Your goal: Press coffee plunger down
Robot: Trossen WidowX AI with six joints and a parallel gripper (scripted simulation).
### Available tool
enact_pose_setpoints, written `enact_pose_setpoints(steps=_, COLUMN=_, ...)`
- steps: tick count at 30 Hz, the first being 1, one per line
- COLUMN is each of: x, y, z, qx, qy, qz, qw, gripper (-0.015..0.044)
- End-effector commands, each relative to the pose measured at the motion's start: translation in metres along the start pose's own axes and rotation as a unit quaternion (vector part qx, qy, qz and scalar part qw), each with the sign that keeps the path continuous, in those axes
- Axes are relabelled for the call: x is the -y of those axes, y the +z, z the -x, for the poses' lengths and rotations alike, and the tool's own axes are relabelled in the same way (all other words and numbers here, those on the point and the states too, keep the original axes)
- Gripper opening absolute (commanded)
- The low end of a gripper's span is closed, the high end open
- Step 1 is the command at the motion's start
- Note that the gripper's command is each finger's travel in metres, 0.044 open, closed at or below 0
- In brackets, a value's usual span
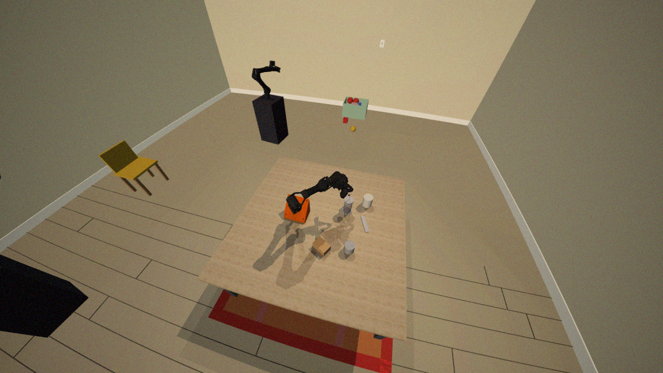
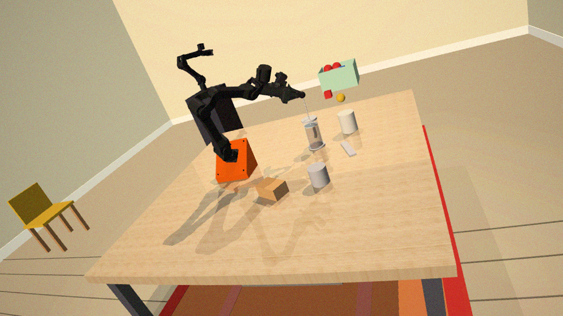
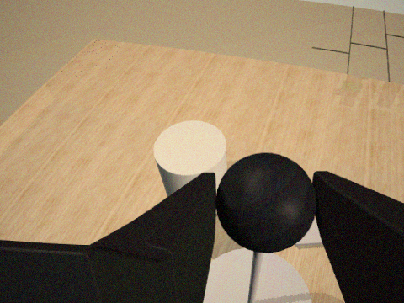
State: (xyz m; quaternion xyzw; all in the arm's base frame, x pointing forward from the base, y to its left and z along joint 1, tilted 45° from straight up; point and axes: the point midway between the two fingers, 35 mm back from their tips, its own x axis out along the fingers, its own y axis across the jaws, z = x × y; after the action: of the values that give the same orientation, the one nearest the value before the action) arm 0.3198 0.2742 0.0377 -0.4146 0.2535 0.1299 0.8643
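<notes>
The coffee press (image 1: 347, 206) (image 2: 313, 136) stands upright on the table, a clear cylinder with a pale lid. Its pale lid (image 3: 273, 282) shows at the bottom of the wrist view. The thin plunger rod (image 2: 306, 108) (image 3: 254, 273) rises high out of the lid to a round black knob (image 3: 266, 202). My gripper (image 3: 263, 185) (image 2: 301, 95) (image 1: 348, 190) is shut on the knob, with one finger on each side of it, well above the lid. In the exterior view the fingers mostly hide the knob.
A cream cylinder (image 1: 367, 200) (image 2: 347, 121) (image 3: 190, 147) stands beside the press. A pale flat bar (image 1: 364, 224) (image 2: 348, 148) lies near it. A grey cylinder (image 1: 349, 247) (image 2: 318, 175) and a tan block (image 1: 321, 246) (image 2: 271, 188) are farther forward. An orange block (image 1: 296, 211) (image 2: 235, 163) is at my arm's base.
</notes>
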Motion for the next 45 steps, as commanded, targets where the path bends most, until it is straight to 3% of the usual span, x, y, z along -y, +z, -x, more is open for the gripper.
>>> enact_pose_setpoints(steps=1, x=-0.002, y=-0.019, z=-0.011, qx=-0.016, qy=0.002, qz=0.004, qw=1.000, gripper=0.0128)
enact_pose_setpoints(steps=45, x=0.001, y=-0.071, z=-0.049, qx=-0.014, qy=0.000, qz=0.006, qw=1.000, gripper=0.0128)
